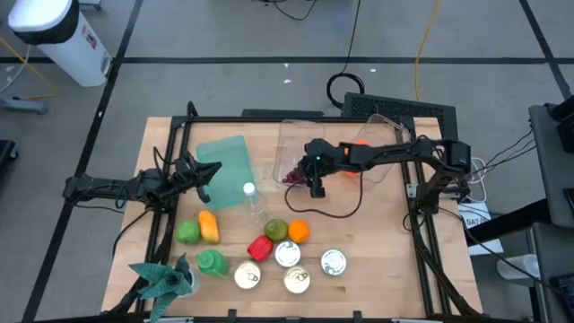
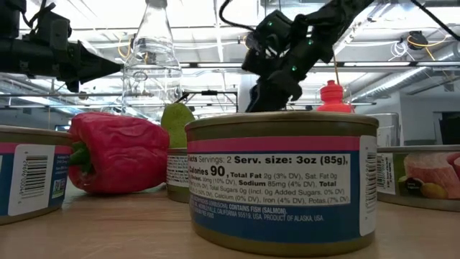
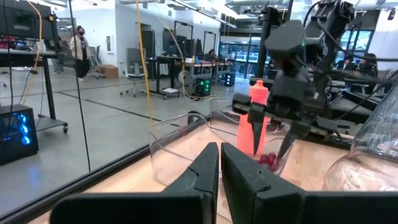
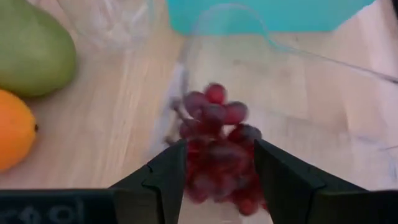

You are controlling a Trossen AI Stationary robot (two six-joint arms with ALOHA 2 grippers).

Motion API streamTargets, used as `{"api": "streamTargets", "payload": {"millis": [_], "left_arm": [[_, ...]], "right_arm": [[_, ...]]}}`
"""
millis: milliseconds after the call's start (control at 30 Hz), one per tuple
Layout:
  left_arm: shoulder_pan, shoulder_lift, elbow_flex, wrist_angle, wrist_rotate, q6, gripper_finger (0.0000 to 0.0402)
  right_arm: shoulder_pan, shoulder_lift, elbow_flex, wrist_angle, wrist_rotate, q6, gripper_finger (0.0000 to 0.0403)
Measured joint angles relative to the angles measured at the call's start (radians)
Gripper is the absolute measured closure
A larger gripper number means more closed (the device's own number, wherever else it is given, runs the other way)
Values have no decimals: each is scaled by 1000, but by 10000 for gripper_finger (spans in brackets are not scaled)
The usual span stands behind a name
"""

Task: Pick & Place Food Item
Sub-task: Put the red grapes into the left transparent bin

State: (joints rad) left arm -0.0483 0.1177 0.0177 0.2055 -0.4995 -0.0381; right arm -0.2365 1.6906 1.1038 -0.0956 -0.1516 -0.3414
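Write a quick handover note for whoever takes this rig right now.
Right gripper: fingers around the red grapes, over the clear container; grip or release unclear.
Left gripper: shut, empty, waiting at the table's left side.
Done: grapes brought to the container.
Left: confirm the grapes are in it. Pear, orange, red pepper and cans remain on the table's front.

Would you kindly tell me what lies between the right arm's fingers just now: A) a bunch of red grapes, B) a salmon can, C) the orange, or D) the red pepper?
A: the right wrist view shows the right gripper with its fingers on either side of the red grapes, inside the clear container.
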Motion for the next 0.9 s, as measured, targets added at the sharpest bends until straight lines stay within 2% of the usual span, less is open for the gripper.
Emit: {"api": "streamTargets", "payload": {"millis": [233,400,700,767,900], "left_arm": [[0,0,0,0,0,2,376],[0,0,0,0,0,2,376],[0,0,0,0,0,-1,376],[0,0,0,0,0,-1,376],[0,0,0,0,0,4,376]], "right_arm": [[-25,28,-1,62,124,32,230],[-40,27,0,71,152,51,243],[-52,18,-1,172,479,179,289],[-51,17,0,201,495,180,297],[-53,3,-1,204,451,165,308]]}}
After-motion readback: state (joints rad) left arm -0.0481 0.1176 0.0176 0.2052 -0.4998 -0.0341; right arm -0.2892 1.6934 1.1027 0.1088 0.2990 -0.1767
